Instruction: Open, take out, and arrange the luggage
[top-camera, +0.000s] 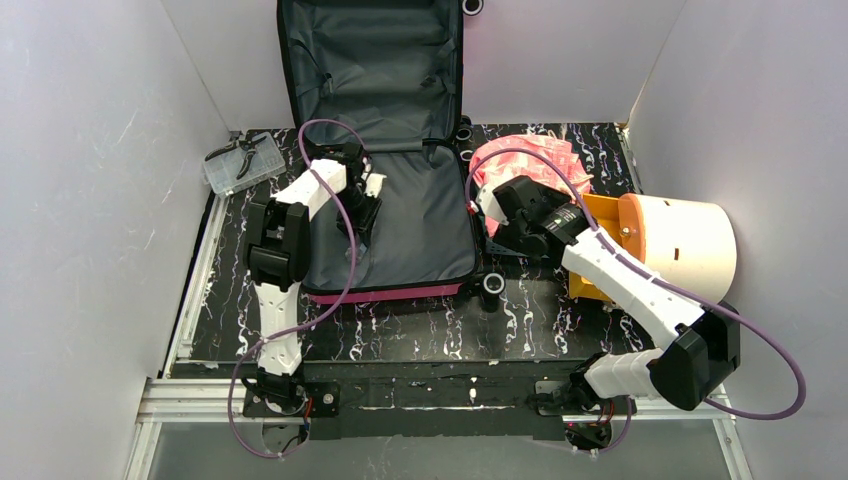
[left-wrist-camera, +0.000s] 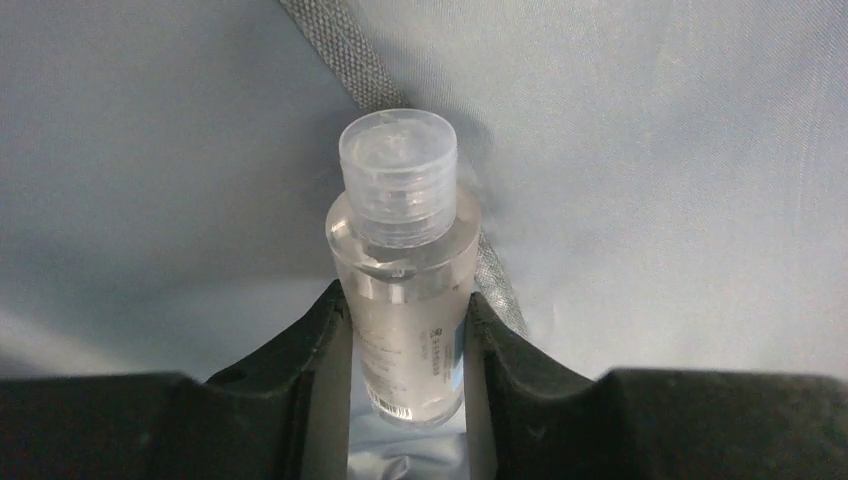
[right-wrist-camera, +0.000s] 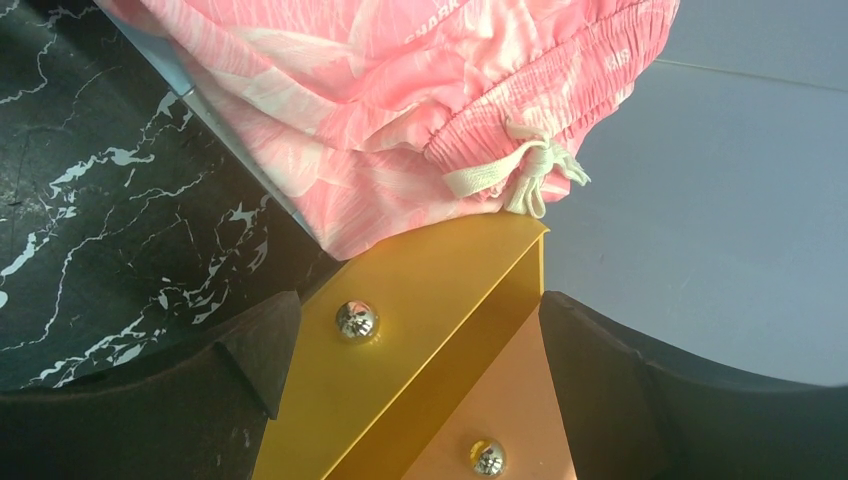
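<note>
One black, white-veined desk is carrying the hot-pink hard-shell luggage, which is lying open at its centre, lid leaning against the back wall. Right of it, the right tool is hovering spread wide, facing a pink patterned garment. Inside the lower shell, the left tool is pinching a small clear plastic bottle, whose long axis is upright, cap up.

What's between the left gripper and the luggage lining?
A small capped clear bottle, pinched by the left gripper, with the luggage lining behind it. The left wrist view shows it.
</note>
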